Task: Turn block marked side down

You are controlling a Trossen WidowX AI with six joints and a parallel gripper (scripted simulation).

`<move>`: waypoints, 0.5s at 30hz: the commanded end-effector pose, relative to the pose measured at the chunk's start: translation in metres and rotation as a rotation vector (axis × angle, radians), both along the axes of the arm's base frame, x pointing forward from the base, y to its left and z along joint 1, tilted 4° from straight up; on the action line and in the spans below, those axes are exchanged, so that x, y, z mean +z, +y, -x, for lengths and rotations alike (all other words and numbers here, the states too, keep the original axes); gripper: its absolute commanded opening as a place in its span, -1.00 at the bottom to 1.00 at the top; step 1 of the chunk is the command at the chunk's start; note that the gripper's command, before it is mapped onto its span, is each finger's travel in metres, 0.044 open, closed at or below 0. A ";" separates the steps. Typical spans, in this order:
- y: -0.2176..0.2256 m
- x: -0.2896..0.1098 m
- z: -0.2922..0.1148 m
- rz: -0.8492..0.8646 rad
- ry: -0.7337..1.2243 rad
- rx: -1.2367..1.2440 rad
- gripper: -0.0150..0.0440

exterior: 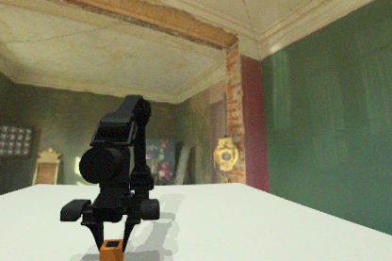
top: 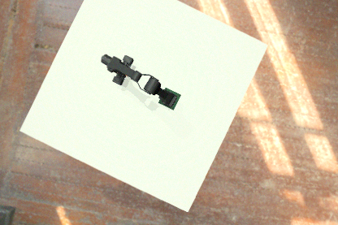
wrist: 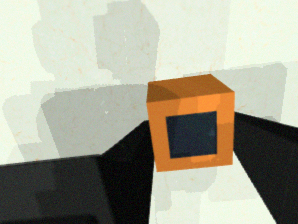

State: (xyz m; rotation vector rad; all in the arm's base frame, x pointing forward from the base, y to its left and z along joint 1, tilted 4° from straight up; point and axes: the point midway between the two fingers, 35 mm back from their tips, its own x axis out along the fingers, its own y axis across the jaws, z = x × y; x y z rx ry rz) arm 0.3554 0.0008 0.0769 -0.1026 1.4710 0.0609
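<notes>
Squarely, black fingers clamp the orange block (wrist: 191, 122), marked side up.

green wall (exterior: 325, 122) at right, brick pillar (exterior: 234, 108), peeling ceiling (exterior: 141, 57), sunlit brick floor (top: 284, 73) w/ window-light patches

From my top camera the gripper (top: 170, 98) covers the block entirely. The exterior view's bottom edge cuts off the block (exterior: 111, 249), so I can't tell whether it touches the table (exterior: 264, 221). Both fingers run off the wrist frame.
</notes>
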 end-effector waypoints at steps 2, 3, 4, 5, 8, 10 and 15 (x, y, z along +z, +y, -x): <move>0.000 0.020 0.001 0.002 -0.003 -0.001 -0.49; 0.000 0.025 0.002 0.002 -0.003 -0.001 -0.49; 0.000 0.028 0.002 0.002 -0.003 -0.001 -0.49; 0.000 0.029 0.002 0.002 -0.003 -0.001 -0.49; 0.000 0.029 0.002 0.002 -0.003 -0.001 -0.49; 0.000 0.029 0.002 0.002 -0.005 -0.001 -0.49; 0.000 0.026 0.001 -0.007 -0.073 0.000 -0.49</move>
